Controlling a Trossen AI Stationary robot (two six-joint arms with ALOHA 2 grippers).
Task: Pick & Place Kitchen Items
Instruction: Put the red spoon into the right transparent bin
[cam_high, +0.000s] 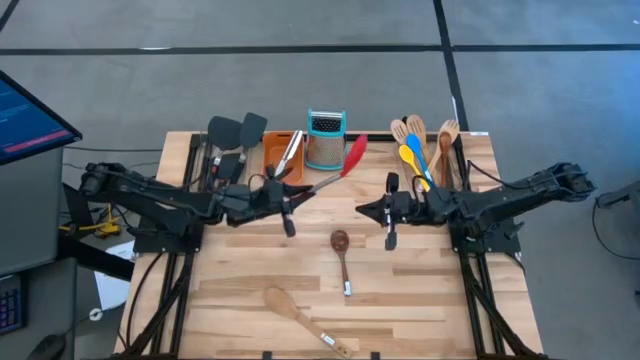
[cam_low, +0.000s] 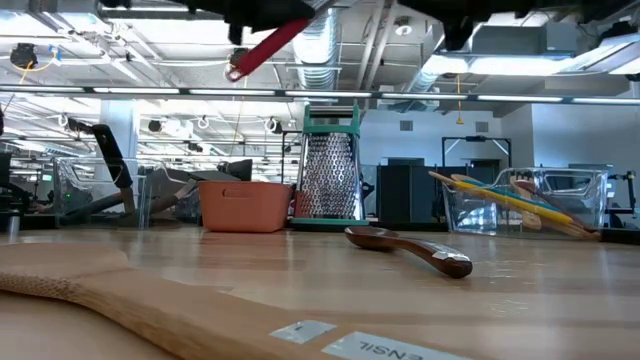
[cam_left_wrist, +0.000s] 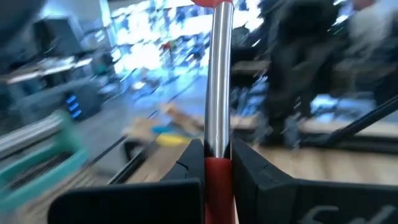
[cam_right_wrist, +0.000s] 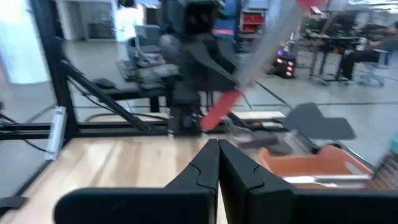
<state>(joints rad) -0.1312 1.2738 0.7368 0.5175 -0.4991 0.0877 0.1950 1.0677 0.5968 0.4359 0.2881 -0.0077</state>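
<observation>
My left gripper (cam_high: 296, 191) is shut on a red spoon with a steel shaft (cam_high: 330, 177), held high over the table's middle. The spoon's red head (cam_high: 355, 155) reaches toward the steel grater (cam_high: 325, 140); it also shows at the top of the low view (cam_low: 268, 46). My right gripper (cam_high: 366, 210) is shut and empty, in the air to the right of the left one, its tips (cam_right_wrist: 217, 155) pointing at it. A dark wooden spoon (cam_high: 341, 250) and a light wooden spoon (cam_high: 295, 312) lie flat on the table. My left gripper pinches the spoon's red handle grip (cam_left_wrist: 217, 169) between its two fingers, just below where the steel shaft (cam_left_wrist: 219, 93) begins. The fingers lie along the handle, coming from the table's left. The spoon is lifted clear, and its head reaches out beyond the fingertips.
An orange tray (cam_high: 278, 150) with a utensil in it stands at the back, left of the grater. Black turners (cam_high: 235, 133) lie at the back left. A clear bin (cam_low: 520, 205) at the back right holds wooden, yellow and blue utensils (cam_high: 420, 150).
</observation>
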